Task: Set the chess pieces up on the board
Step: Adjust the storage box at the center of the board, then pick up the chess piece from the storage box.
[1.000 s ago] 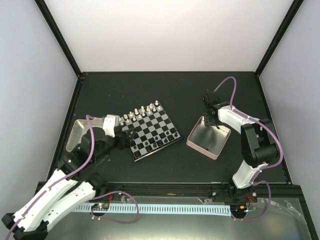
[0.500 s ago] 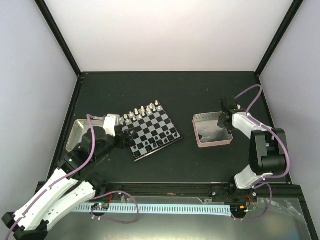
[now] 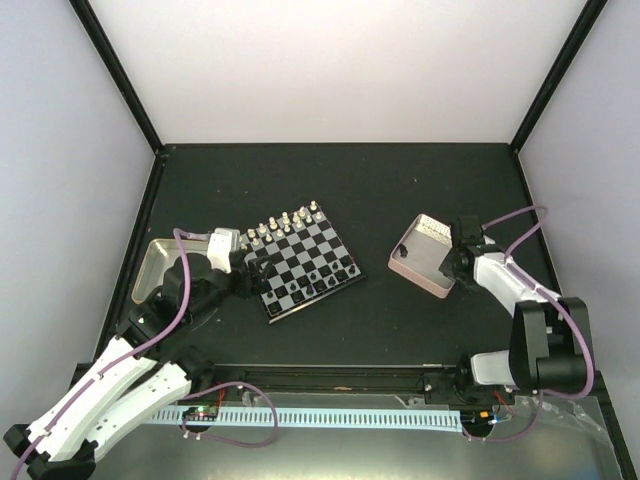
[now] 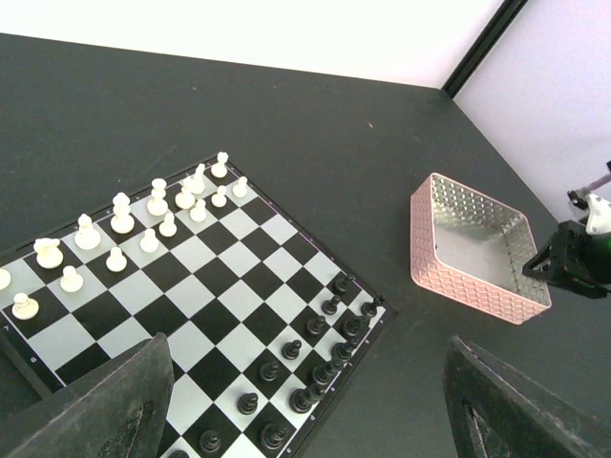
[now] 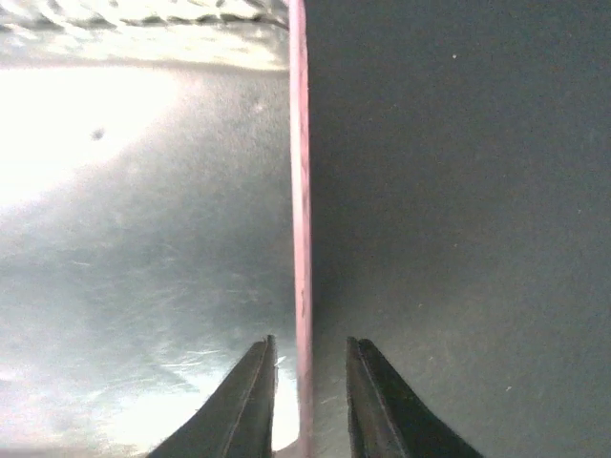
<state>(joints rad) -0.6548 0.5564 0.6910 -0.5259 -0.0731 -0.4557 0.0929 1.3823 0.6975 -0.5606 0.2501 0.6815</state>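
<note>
Both colours of chess pieces (image 4: 122,221) stand on the board (image 4: 239,286), white on its far-left rows, black near-right. The right gripper (image 5: 309,342) is open around the thin wall of the pink tray (image 5: 300,191), well apart from the board; the left gripper (image 4: 307,342) hangs spread wide at its edge. I'd make the pinch square and go slow so the tray doesn't twist loose.
</note>
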